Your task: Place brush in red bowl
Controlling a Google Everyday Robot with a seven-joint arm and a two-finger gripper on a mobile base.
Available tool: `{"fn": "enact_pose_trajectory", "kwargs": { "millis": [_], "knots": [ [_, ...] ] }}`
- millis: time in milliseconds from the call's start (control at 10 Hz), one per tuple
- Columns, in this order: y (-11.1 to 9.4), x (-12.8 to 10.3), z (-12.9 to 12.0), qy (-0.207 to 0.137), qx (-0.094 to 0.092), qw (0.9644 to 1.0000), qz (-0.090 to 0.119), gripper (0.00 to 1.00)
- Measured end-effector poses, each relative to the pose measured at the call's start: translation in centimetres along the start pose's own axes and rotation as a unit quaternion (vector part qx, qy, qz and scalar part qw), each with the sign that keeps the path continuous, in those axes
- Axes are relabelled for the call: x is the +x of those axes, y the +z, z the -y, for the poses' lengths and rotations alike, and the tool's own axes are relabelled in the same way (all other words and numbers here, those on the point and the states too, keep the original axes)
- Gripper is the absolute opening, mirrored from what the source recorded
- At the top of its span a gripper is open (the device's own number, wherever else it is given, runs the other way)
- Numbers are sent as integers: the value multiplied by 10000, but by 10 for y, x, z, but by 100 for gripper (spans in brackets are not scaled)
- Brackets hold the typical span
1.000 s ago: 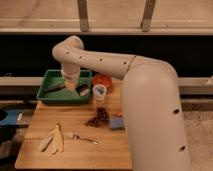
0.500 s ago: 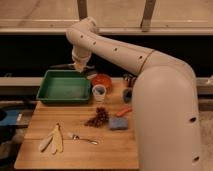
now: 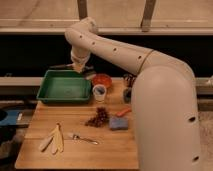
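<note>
My gripper (image 3: 79, 64) hangs above the back right corner of the green tub (image 3: 65, 86), just left of the red bowl (image 3: 102, 80). It is shut on the brush (image 3: 61, 66), held roughly level. The slim black handle sticks out to the left, and the dark head end (image 3: 90, 73) points toward the bowl. The orange-red bowl sits on the wooden table (image 3: 75, 152) behind a small pale cup (image 3: 99, 92). The brush is above and left of the bowl, not in it.
A bunch of dark grapes (image 3: 98, 117), a blue sponge (image 3: 119, 123), a silver fork (image 3: 82, 138) and a banana peel (image 3: 54, 140) lie on the table. My big white arm (image 3: 160, 100) covers the table's right side and partly hides a dark bowl (image 3: 127, 93).
The gripper has risen out of the green tub with the brush and moved right, toward the red bowl. The view has not changed.
</note>
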Motion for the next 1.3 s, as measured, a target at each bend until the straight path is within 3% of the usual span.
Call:
{"fn": "enact_pose_trajectory", "kwargs": {
  "millis": [500, 700, 1100, 1300],
  "knots": [
    [-10, 34, 29, 533, 387, 9972, 364, 0],
    [-3, 33, 41, 693, 425, 9956, 470, 0],
    [19, 41, 86, 985, 544, 9926, 461, 0],
    [31, 43, 105, 1040, 500, 9920, 515, 0]
  ]
}}
